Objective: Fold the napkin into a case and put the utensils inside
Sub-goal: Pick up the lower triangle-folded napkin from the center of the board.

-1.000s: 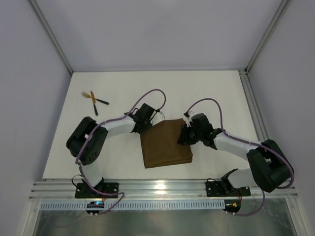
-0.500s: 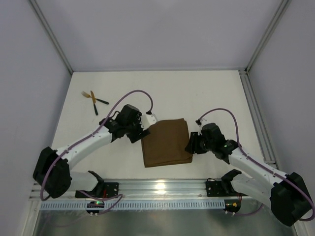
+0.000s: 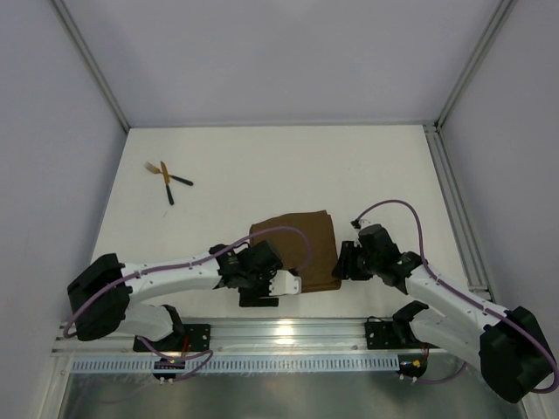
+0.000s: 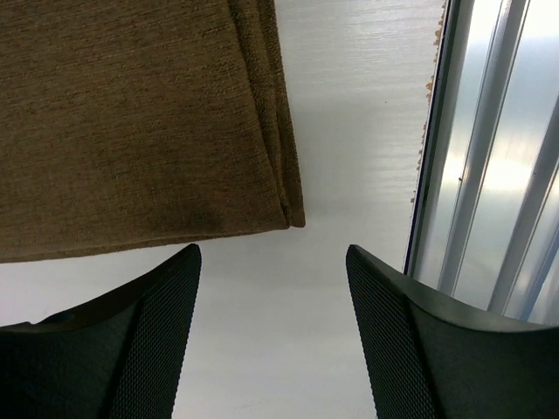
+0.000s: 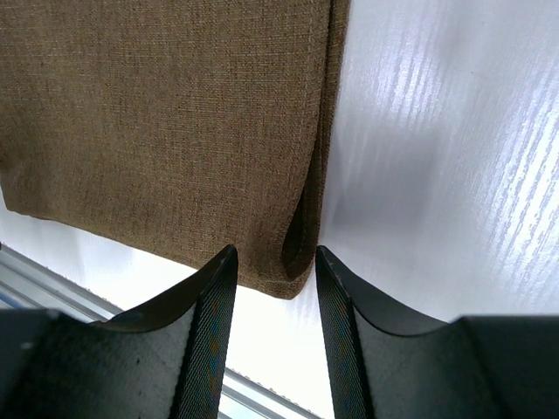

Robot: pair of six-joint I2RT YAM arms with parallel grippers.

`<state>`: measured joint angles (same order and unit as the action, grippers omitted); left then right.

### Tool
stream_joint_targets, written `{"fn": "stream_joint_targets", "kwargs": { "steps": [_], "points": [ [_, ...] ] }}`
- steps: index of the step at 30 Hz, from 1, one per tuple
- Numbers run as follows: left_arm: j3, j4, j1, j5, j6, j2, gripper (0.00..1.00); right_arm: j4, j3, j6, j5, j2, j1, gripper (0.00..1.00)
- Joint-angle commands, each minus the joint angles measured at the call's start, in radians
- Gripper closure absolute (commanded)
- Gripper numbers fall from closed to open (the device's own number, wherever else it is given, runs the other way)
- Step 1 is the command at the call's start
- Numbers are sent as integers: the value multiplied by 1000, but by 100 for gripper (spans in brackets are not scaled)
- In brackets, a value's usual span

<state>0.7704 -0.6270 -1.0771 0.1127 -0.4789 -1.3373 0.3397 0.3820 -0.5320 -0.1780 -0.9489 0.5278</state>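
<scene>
The brown napkin (image 3: 297, 249) lies folded in a flat oblong in the middle of the table. My left gripper (image 3: 260, 295) hovers low by its near-left corner. In the left wrist view the cloth (image 4: 131, 113) ends just ahead of the open left gripper (image 4: 272, 253), which has only bare table between its fingers. My right gripper (image 3: 342, 264) is at the near-right corner. There the folded edge of the napkin (image 5: 157, 113) reaches in between the open right gripper (image 5: 275, 253) fingers, unclamped. The utensils (image 3: 167, 179) lie crossed at the far left.
A metal rail (image 3: 288, 336) runs along the table's near edge, close behind both grippers, and also shows in the left wrist view (image 4: 489, 175). Grey walls enclose the white table (image 3: 288, 166) on three sides.
Both grippers let go of the napkin's far-left corner and right edge and opened. The left arm swung toward me to the near-left corner and the right drew back to the near-right corner. The cloth stays flat.
</scene>
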Motion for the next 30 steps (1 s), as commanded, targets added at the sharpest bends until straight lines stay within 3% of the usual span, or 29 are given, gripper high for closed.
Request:
{"fn": "stream_joint_targets", "kwargs": {
  "steps": [1,6,8,14,17,19,24,30],
  "points": [
    [-14,85,-30,-27,6,-31,31,19,3,-29,35,9,3,55],
    [-28,131,-37,-34,14,-57,36,47,6,-42,71,13,5,59],
    [-31,148,-40,-41,14,-57,39,45,6,-43,72,9,3,71],
    [-45,170,-40,-68,3,-45,68,39,17,-33,35,-2,5,95],
    [-57,153,-40,-61,-3,-37,84,62,50,-19,3,12,5,97],
    [-66,150,-41,-61,0,-33,100,68,66,-23,-27,35,5,97],
    [-74,145,-40,-65,10,-39,100,74,66,-83,-153,79,3,97],
    [-100,148,-35,-91,13,-10,100,70,-58,-144,-156,145,5,97]
  ]
}}
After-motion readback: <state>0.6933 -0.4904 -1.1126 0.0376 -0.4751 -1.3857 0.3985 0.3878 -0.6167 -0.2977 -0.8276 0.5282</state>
